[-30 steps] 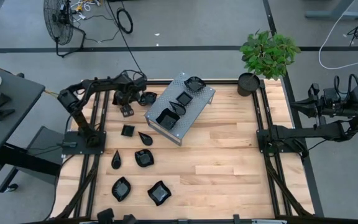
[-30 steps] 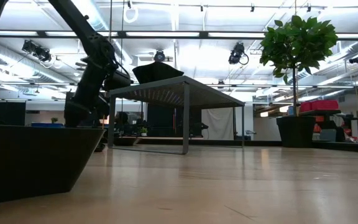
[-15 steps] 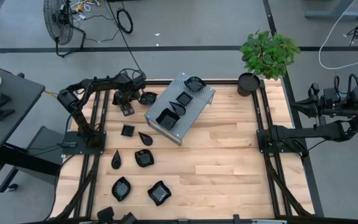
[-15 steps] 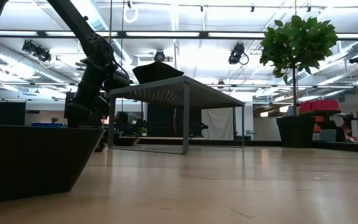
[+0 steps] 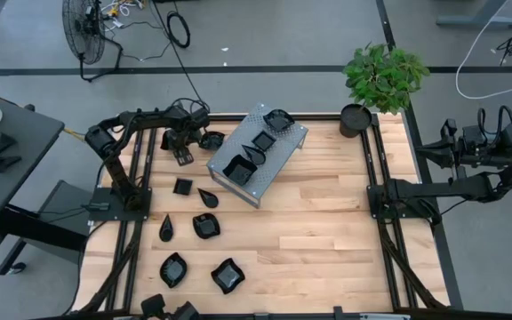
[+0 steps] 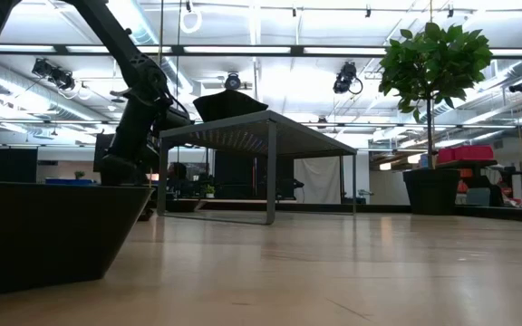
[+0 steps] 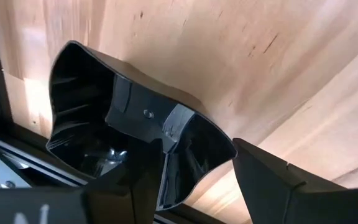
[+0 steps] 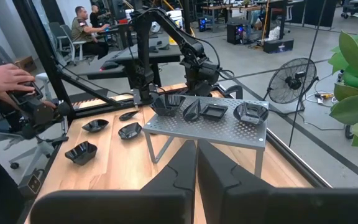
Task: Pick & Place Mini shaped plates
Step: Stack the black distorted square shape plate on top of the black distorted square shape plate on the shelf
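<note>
The left gripper (image 5: 183,153) straddles the rim of a wavy-rimmed mini plate (image 7: 114,140) at the tabletop's (image 5: 327,222) far left corner, one finger inside it, not yet clamped; a firm, level pinch before lifting should stop it tipping. The grey metal stand (image 5: 274,156) just beside already carries four plates, so its edge needs clearing. The right gripper (image 8: 196,165) waits clenched, off the tabletop.
</note>
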You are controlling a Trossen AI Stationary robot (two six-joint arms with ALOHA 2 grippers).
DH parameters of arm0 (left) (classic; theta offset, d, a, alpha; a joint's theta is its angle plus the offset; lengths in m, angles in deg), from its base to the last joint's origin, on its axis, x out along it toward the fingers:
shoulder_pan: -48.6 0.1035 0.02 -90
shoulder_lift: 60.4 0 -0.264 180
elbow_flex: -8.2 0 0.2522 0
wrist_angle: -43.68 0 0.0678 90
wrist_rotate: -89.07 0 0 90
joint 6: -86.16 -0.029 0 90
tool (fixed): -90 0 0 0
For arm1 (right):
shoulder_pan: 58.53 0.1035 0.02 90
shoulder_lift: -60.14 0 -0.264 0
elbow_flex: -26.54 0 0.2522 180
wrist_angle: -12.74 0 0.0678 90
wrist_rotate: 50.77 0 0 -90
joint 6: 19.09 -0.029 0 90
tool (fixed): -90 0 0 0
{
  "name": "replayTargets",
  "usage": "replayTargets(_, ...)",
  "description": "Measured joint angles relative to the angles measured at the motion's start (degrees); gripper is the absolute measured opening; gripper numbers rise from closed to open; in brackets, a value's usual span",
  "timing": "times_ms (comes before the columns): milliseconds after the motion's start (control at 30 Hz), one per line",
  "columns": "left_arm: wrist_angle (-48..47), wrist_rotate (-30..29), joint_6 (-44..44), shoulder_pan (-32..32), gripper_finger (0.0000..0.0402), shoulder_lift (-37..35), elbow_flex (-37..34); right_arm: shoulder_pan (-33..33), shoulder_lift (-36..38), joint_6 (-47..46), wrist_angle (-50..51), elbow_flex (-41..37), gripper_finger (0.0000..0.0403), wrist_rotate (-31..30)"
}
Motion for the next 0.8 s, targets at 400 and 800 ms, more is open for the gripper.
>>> replayTargets(400,-0.5,-0.7,-1.3,0.4,0.0197,2.5,0.0,0.0,0.0,0.0,0.0,0.0,0.002,0.0)
replayTargets(800,-2.4,-5.3,-0.9,0.8,0.0196,2.5,0.0,0.0,0.0,0.0,0.0,0.0,0.002,0.0)
